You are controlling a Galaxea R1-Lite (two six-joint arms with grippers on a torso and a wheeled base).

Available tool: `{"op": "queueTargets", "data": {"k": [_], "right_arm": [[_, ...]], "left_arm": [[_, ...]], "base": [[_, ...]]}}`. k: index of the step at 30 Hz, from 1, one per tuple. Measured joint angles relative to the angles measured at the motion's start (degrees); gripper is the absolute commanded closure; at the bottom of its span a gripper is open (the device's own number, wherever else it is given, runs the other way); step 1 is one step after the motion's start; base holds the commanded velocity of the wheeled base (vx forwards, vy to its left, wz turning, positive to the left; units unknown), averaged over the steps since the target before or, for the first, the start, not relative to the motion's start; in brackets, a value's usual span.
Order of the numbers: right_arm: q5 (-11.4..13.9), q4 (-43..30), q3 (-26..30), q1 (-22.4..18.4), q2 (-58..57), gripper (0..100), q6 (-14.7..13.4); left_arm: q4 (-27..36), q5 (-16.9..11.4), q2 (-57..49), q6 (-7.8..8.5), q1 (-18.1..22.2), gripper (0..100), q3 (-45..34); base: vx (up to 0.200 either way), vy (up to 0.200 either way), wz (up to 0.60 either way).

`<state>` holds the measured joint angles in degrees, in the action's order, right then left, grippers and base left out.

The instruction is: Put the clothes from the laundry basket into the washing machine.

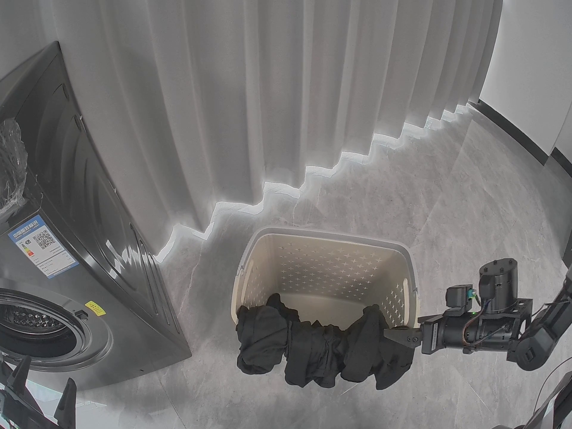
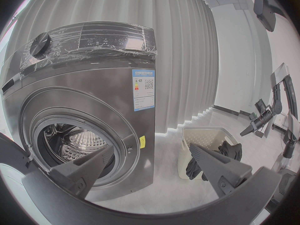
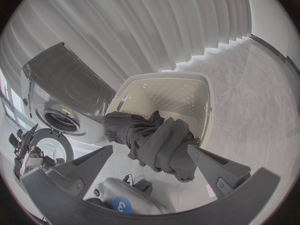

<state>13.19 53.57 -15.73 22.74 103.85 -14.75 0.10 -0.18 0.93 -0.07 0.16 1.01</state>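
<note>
The dark clothes (image 1: 316, 347) lie bunched over the near rim of the laundry basket (image 1: 333, 236), one end hanging outside toward the washing machine (image 1: 89, 257), the other at the right corner.

1. Check the right gripper (image 3: 149, 149). Its fingers stand spread and released, and the right end of the bundle sits just ahead of them, not yet pinched.
2. Advance until the thick fold lies fully between the fingers, then clamp. Take the bulk of the roll, not a loose edge; a thin edge is likely to slip or unroll.
3. Lift straight up until the hanging end clears the rim, or the basket may be dragged along.
4. Carry the load left to the drum opening (image 2: 75, 147), which stands uncovered.

The left gripper (image 2: 150, 147) waits released, fingers apart, facing the drum. Keep it out of the transfer path.
</note>
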Motion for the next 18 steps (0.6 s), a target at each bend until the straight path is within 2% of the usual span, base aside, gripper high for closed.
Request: {"op": "queueTargets", "data": {"k": [9, 18], "right_arm": [[-4.28, 6.45, -2.29, 1.27, 10.7, 0, -0.77], [-4.83, 8.16, -7.23, 2.04, 17.81, 0, -0.95]], "left_arm": [[0.0, 0.02, 0.0, -0.02, 0.0, 0, 0.0], [0.0, 0.0, 0.0, -0.02, 0.0, 0, 0.0]], "base": [[0.0, 0.0, 0.0], [0.0, 0.0, 0.0]]}}
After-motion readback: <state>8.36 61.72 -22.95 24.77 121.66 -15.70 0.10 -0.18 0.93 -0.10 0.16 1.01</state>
